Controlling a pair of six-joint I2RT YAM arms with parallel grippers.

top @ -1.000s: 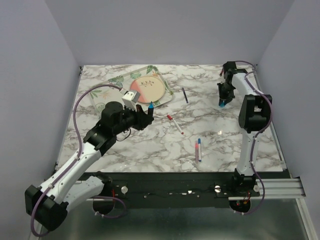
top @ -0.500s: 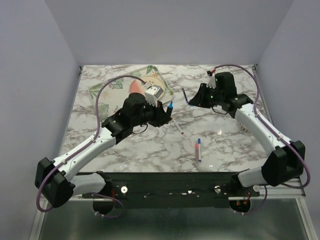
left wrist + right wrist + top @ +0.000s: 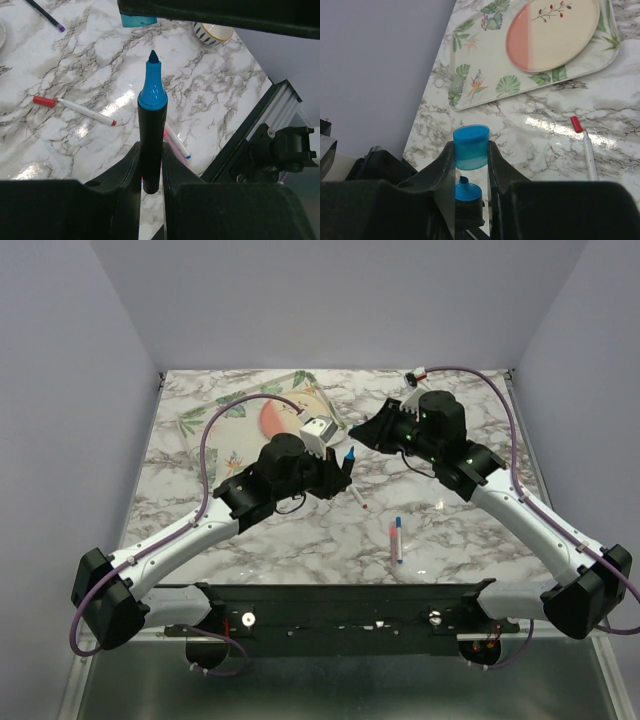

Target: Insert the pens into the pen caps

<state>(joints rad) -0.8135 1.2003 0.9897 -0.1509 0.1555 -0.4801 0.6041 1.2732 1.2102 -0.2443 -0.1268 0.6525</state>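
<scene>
Looking down from above, the left gripper (image 3: 343, 467) is clenched on the chunky dark marker (image 3: 348, 456) over the middle of the marble table (image 3: 470, 530), the right gripper (image 3: 362, 435) faces it from just beyond, and the white red-tipped pen (image 3: 352, 488) and pink-and-white pen (image 3: 397, 540) lie loose nearby. From the left wrist, both fingers pinch the marker's barrel, its blue tip aimed at the bright blue cap (image 3: 137, 20), with a gap between them. From the right wrist, that cap sits squeezed between the fingers, the marker's tip just beneath, not touching.
</scene>
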